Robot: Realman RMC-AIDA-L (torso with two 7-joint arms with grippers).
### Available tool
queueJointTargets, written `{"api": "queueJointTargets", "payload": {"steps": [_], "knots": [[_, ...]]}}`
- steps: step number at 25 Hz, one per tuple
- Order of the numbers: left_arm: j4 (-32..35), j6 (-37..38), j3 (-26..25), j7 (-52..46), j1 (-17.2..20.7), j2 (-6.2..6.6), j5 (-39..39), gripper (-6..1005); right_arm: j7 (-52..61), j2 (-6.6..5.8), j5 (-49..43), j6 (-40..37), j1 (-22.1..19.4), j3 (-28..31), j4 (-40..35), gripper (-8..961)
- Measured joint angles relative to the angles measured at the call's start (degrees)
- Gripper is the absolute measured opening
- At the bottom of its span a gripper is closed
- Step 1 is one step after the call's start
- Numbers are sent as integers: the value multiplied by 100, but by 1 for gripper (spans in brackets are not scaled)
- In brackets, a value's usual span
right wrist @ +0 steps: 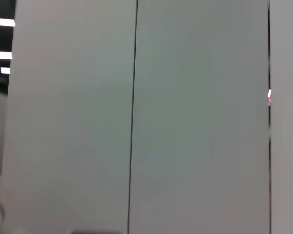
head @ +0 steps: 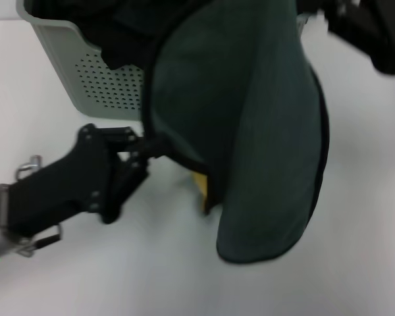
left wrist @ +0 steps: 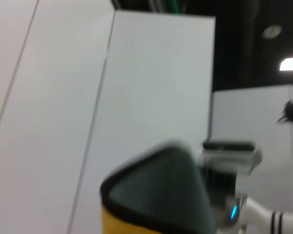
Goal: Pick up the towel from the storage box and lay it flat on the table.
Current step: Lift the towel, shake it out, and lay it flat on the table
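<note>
Head view showed the towel (head: 263,131) hanging lengthwise near-to-far over the table (head: 85,276), left gripper (head: 145,153) clamped on its left edge, right gripper (head: 372,36) far right, grip indeterminate.

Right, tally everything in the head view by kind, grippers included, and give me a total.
Towel: 1
Storage box: 1
Table: 1
Grippers: 2, the left gripper at the towel's edge and the right gripper at the upper right
Dark cloth in the storage box: at least 1
Total: at least 6
</note>
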Motion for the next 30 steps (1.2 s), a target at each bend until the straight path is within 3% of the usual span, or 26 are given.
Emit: {"api": "queueJointTargets", "payload": {"steps": [5,8,9,14,18,22,25,26,28,30], "knots": [[651,331,-31,-686,293,327,151,15,602,95,-643,-204,-628,-168,-925,74],[1121,535,-39,-857,548,417,240,16,807,88,-651,-663,-940,-203,-1206,77],[1774,635,-26,-1077,934,483,309,16,847,86,-635,-825,-1027,-195,-1255,79],[3324,649,-16,-1625,1838,562,646,18,987,83,-524,-1657,-1422,-145,-1293,84],[3724,649,-56,-1952,2197,572,926,19,995,80,-435,-2420,-1622,-30,-829,89],[3217,642,-337,-1949,1968,508,1367,20,760,73,-534,-2581,-1614,314,144,93],[2100,607,-1148,-1883,1179,341,2345,21,389,67,-863,-2382,-1391,587,1177,96],[1925,586,-1274,-1860,1058,328,2520,21,195,64,-1041,-2286,-1235,678,1664,97],[1011,346,-1940,-1661,397,279,3408,22,-104,56,-1306,-2069,-976,759,2290,100],[585,-120,-2205,-1599,15,257,3874,22,-311,51,-1542,-1758,-757,779,2735,102]]}}
